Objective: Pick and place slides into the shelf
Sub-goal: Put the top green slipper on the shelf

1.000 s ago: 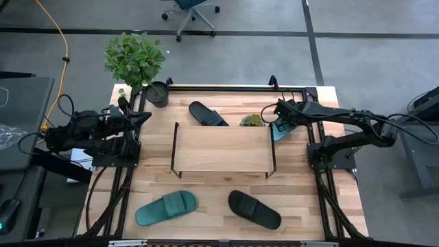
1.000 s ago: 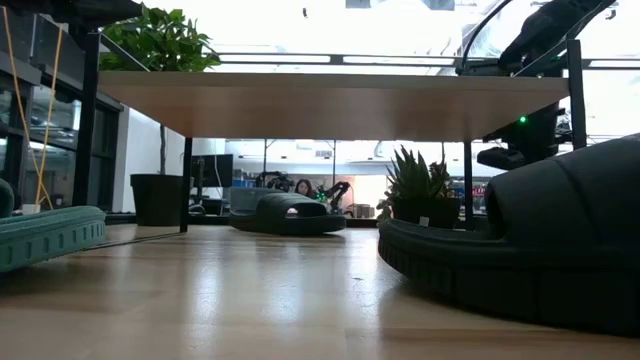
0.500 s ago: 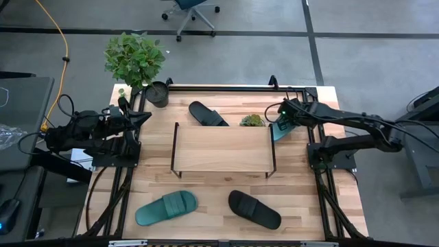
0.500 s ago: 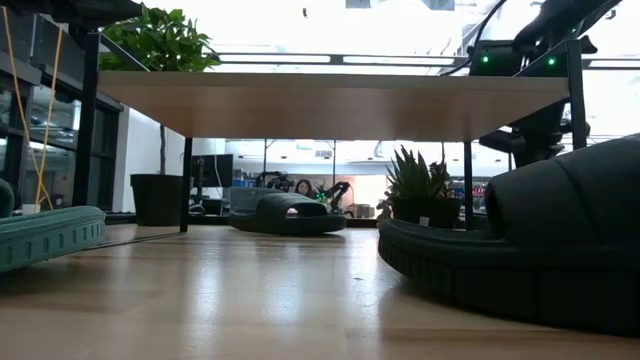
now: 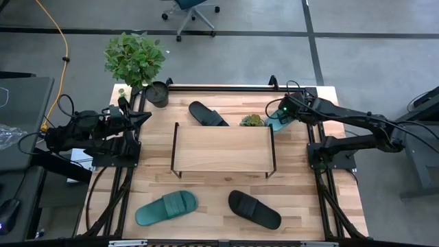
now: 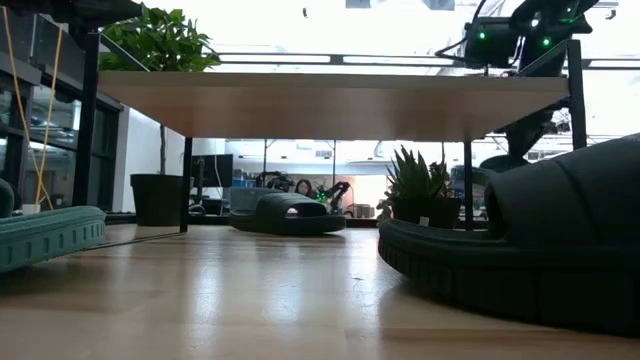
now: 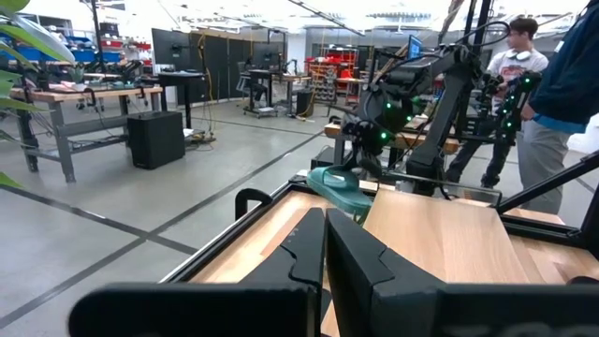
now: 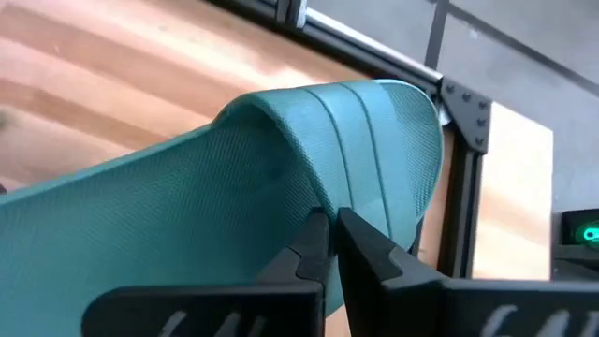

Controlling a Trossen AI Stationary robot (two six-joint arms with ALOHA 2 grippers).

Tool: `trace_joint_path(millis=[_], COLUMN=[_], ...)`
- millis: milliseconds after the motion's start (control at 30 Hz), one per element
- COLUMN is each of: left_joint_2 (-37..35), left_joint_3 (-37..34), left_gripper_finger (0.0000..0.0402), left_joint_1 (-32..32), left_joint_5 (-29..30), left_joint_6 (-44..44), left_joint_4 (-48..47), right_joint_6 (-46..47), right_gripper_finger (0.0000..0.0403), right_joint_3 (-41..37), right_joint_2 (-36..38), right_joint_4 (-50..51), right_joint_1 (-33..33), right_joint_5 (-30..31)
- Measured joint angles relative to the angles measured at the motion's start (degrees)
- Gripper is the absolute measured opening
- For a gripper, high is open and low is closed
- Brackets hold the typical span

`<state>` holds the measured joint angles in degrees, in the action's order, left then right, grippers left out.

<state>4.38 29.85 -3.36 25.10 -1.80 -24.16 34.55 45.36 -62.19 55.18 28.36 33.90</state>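
Observation:
My right gripper [image 5: 280,118] [image 8: 329,217] is shut on a teal slide [image 5: 275,125] [image 8: 281,187] at the table's far right, just past the shelf's right end. The shelf [image 5: 221,149] stands mid-table on thin black legs, its wood top bare. A black slide [image 5: 208,114] lies behind the shelf. Another black slide [image 5: 254,209] and a second teal slide [image 5: 166,207] lie near the front edge. My left gripper [image 5: 134,118] [image 7: 325,220] waits shut at the table's left side, holding nothing. My right gripper pinches the teal slide's wide strap at its edge [image 8: 323,198] between the two fingers. The fingers slant down from above, from the table's right side. The slide hangs tilted below them; in the left wrist view the slide [image 7: 339,187] looks raised off the tabletop.
A small spiky plant [image 5: 252,121] stands right beside the held slide at the shelf's far right corner. A large potted plant [image 5: 156,94] sits at the far left corner. A black frame rail [image 5: 219,88] runs along the far edge. People stand beyond the table.
My right gripper has risen, tipped a little and drifted slightly toward the far edge, staying shut. The teal slide has come up with it from the tabletop beside the shelf's right end.

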Motion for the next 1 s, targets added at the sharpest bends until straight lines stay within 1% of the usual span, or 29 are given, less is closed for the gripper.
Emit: trace_joint_path(millis=[433,667,833,1000], left_joint_2=[0.0,0.0,0.0,0.0], left_joint_3=[0.0,0.0,0.01,0.02], left_gripper_finger=[0.0003,0.0003,0.0003,0.0003], left_joint_1=[0.0,0.0,0.0,0.0], left_joint_5=[0.0,0.0,0.0,0.0], left_joint_6=[0.02,0.33,0.48,0.46], left_joint_4=[0.0,-0.02,-0.28,-1.22], right_joint_6=[2.96,2.98,1.99,-2.48], right_gripper_finger=[0.0,0.0,0.0,0.0], right_joint_3=[4.57,6.17,7.91,10.19], right_joint_2=[0.02,0.02,0.02,0.02], right_joint_4=[1.5,0.4,-1.11,-4.14], right_joint_1=[-0.02,-0.02,-0.02,-0.02], right_joint_5=[5.23,6.11,6.22,6.37])
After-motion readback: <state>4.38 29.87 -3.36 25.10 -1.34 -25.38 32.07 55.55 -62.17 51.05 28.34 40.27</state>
